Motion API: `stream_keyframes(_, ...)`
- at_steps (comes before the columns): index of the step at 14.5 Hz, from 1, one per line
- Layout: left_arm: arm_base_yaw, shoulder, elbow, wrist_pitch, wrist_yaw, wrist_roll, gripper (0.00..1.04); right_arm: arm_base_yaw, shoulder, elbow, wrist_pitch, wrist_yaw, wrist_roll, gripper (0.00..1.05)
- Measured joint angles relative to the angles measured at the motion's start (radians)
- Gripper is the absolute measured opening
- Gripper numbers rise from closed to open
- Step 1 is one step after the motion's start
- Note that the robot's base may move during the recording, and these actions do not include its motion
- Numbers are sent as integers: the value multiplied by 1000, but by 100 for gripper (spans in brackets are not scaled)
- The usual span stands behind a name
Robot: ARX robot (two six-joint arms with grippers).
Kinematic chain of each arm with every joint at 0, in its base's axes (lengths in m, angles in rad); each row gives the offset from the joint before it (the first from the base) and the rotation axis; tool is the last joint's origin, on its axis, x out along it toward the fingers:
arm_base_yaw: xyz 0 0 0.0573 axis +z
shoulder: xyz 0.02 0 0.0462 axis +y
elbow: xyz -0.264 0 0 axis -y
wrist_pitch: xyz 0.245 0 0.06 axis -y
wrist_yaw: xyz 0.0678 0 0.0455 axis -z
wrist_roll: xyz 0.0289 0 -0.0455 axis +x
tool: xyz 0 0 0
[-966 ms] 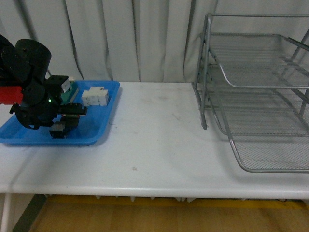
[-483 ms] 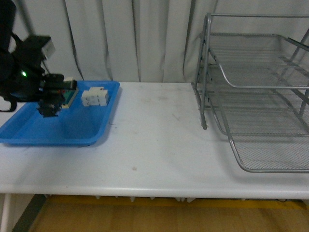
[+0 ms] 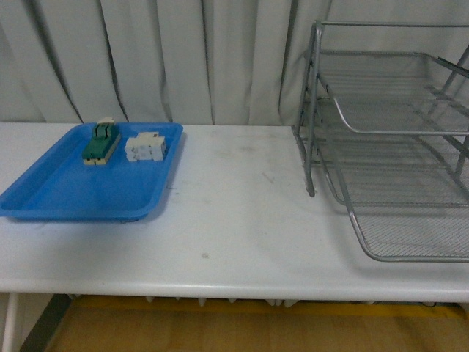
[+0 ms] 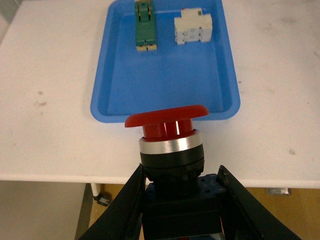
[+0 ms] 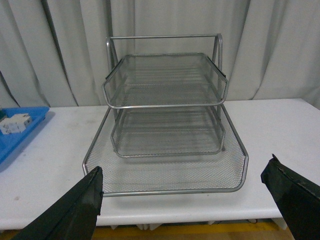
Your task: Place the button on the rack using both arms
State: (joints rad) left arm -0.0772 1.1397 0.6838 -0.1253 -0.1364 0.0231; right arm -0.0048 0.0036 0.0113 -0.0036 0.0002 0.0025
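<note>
The left gripper (image 4: 181, 172) is clamped on the black body of the button (image 4: 169, 131), which is held off the counter (image 3: 242, 220) on the near side of a blue tray (image 3: 88, 187). At the tray's far end lie a green block (image 3: 100, 143) and, just right of it, a white block (image 3: 145, 146). The rack (image 3: 311, 147) stands well apart at the far right, and the right gripper (image 5: 183, 172) faces it, spread wide and holding nothing. The counter is white and lightly scuffed, and a pale pleated curtain (image 3: 183, 59) hangs behind it.

Green block (image 3: 100, 141) and white block (image 3: 144, 146) side by side in blue tray (image 3: 73, 192)
</note>
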Motion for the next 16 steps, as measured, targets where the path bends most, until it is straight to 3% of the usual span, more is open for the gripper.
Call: stream_keyframes(16, -4, -3, -3, 5, -9, -16, 36, 0, 0, 0, 0, 0, 0, 98)
